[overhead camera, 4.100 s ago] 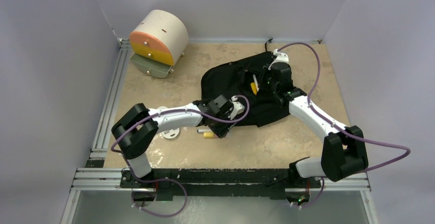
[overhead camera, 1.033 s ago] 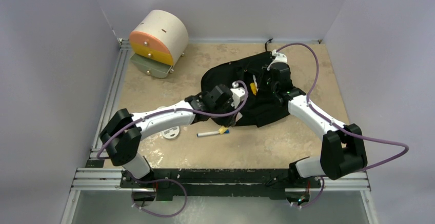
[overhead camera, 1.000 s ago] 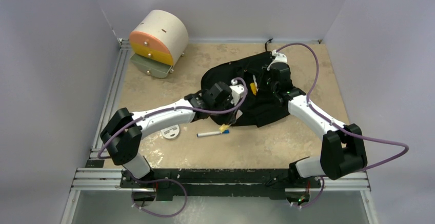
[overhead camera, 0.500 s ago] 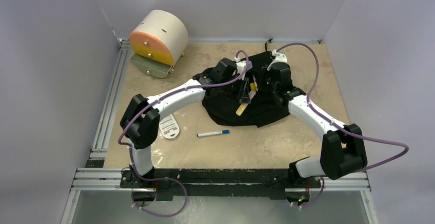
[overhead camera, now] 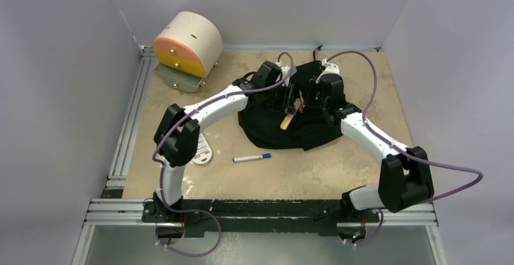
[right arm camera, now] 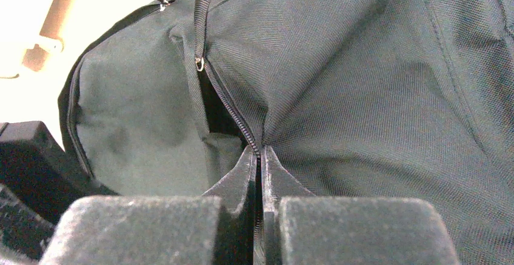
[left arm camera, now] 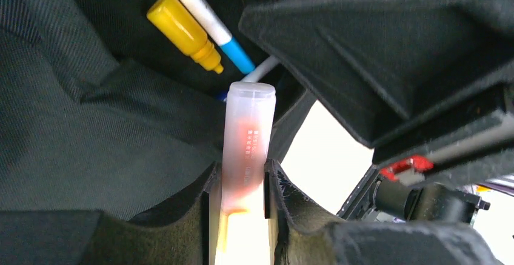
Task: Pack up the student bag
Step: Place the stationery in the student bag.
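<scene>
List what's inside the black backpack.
Inside the large black fabric backpack: a stubby yellow marker and a white blue-tipped pen. The left end effector's clear-capped orange marker and fabric folds hide the rest.

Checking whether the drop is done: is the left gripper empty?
No, the left gripper is shut on an orange marker with a clear cap, its cap end at the student bag opening.

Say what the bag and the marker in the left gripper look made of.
The bag: woven black synthetic fabric, likely nylon or polyester, with a matte finish. A fine diagonal weave shows beside the zipper. The marker: probably frosted, translucent plastic, since an orange glow shows through it.
</scene>
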Controlling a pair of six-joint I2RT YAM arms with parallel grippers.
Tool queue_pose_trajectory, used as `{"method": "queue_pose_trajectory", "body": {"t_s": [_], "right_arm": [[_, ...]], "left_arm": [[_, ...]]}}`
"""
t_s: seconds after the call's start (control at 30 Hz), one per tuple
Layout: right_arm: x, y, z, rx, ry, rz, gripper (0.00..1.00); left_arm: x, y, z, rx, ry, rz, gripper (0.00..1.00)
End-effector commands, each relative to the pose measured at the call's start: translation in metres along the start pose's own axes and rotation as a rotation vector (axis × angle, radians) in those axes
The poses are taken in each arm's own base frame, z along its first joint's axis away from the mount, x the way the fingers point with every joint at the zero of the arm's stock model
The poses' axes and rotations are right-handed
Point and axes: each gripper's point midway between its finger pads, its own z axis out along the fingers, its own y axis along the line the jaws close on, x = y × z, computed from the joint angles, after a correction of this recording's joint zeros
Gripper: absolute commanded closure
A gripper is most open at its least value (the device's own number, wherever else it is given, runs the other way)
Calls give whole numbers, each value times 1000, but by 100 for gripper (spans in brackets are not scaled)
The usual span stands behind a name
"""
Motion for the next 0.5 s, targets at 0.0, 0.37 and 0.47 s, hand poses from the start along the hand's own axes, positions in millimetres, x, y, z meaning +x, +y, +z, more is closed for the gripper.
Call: {"method": "queue_pose_trajectory", "body": {"t_s": [0.0,0.37,0.47], "right_arm": [[-23,22,-9,-80,-55,22,100],[-21,20,-9,-70,-56,21,100],[-20,19,-8,-71,-53,21,100]], "left_arm": [[-24,-12,5,50,-29,-7,100],[-43,8,24,57,-27,-92,100],[-51,10,23,86,-36,-131,100]]}}
